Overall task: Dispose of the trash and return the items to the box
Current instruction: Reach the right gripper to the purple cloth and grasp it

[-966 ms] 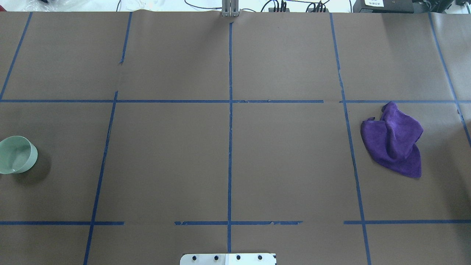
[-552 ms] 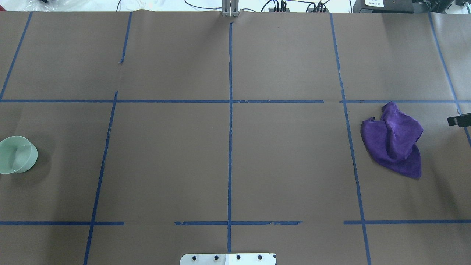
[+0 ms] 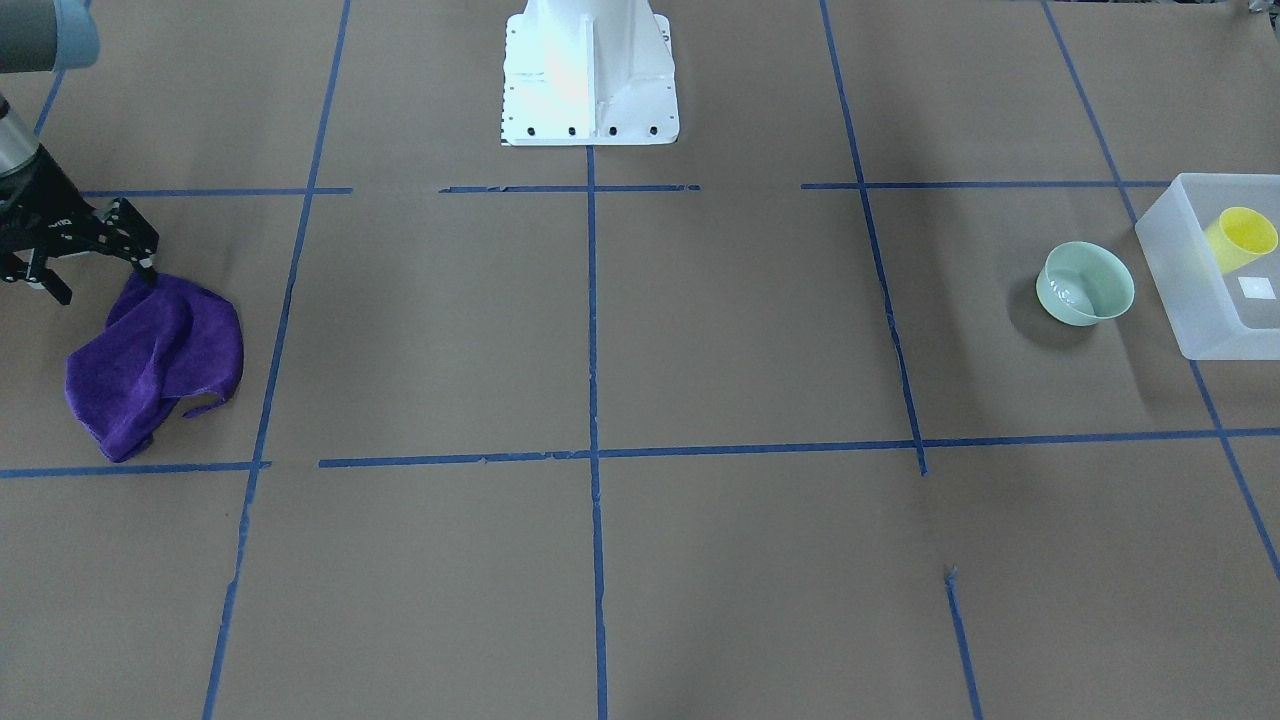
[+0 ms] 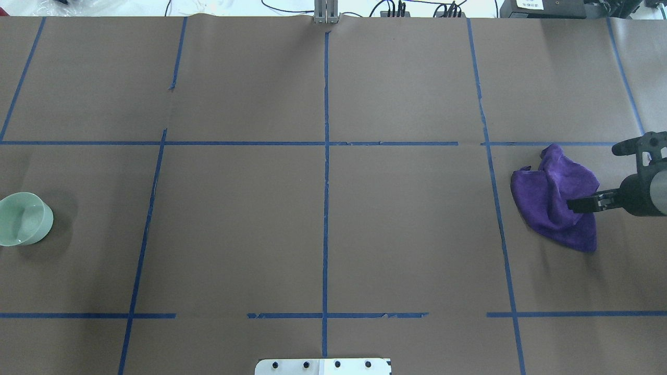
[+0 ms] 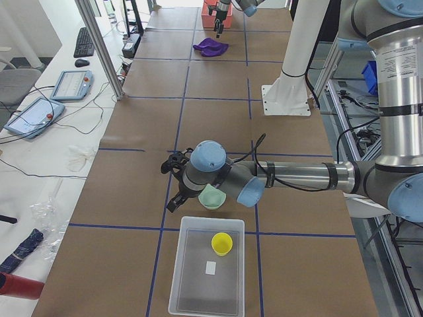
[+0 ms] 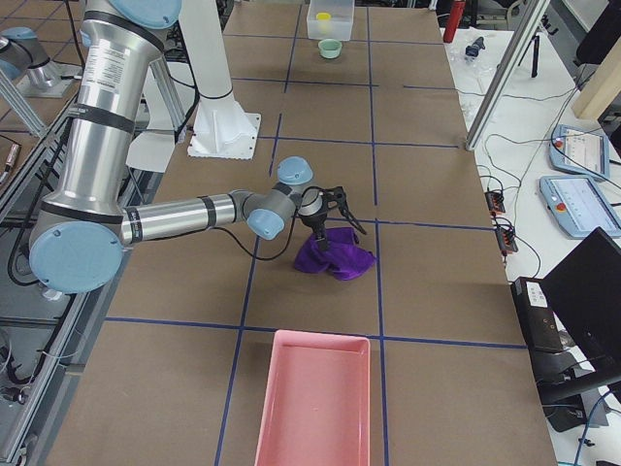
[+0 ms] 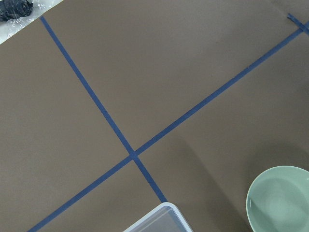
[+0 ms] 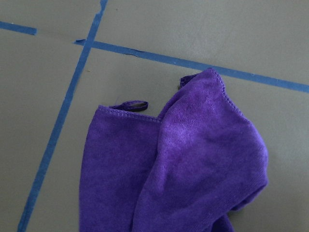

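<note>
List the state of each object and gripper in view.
box, open-topped, on the table.
yellow cup, inside the box.
bowl, upright on the table, outside the box.
purple cloth, crumpled on the table.
right gripper, open at the cloth's edge.
left gripper, cannot tell.

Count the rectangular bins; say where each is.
2. The translucent box sits beside the green bowl, holding the yellow cup; the pink bin lies near the purple cloth. None seems hidden.

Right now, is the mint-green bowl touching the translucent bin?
Apart. The left wrist view shows bare brown paper between the mint-green bowl and the translucent bin at its corner; the front-facing view shows the same gap.
</note>
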`<state>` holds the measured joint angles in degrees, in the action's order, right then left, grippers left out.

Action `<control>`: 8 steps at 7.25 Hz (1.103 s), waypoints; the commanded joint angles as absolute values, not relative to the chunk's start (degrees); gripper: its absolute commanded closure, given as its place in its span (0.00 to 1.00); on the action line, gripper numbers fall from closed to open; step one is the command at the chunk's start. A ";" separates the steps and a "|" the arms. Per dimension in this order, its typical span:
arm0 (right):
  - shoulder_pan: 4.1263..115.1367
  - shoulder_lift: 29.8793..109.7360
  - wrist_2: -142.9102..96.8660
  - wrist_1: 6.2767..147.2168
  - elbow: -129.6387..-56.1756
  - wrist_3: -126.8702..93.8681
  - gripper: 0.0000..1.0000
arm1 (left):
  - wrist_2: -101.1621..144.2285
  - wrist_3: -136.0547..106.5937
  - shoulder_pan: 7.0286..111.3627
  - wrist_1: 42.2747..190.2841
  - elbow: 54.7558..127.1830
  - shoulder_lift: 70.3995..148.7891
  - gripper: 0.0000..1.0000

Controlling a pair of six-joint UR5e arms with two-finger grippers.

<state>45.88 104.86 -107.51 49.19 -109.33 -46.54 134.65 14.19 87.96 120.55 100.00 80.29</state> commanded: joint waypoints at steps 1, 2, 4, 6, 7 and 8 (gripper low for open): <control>40.54 104.51 -102.67 47.20 -105.14 -48.96 0.17 | 134.65 14.15 87.98 120.50 100.02 80.94 0.00; 39.13 104.50 -100.92 47.20 -104.86 -48.87 0.17 | 134.65 14.15 87.98 120.50 100.11 80.95 0.00; 38.23 104.41 -100.28 47.20 -104.77 -48.87 0.67 | 134.65 14.15 87.98 120.59 100.11 80.86 0.00; 38.32 104.41 -100.20 47.20 -105.29 -48.43 1.00 | 134.65 14.15 88.07 120.59 100.20 80.68 0.00; 38.84 104.41 -100.28 47.20 -105.38 -46.60 1.00 | 134.65 14.15 87.98 120.59 100.11 80.68 0.00; 41.02 104.41 -100.81 47.28 -105.38 -42.67 1.00 | 134.65 14.15 87.98 120.59 100.11 80.68 0.00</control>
<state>39.20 104.41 -100.38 47.22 -105.30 -46.30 134.65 14.15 88.00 120.58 100.15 80.71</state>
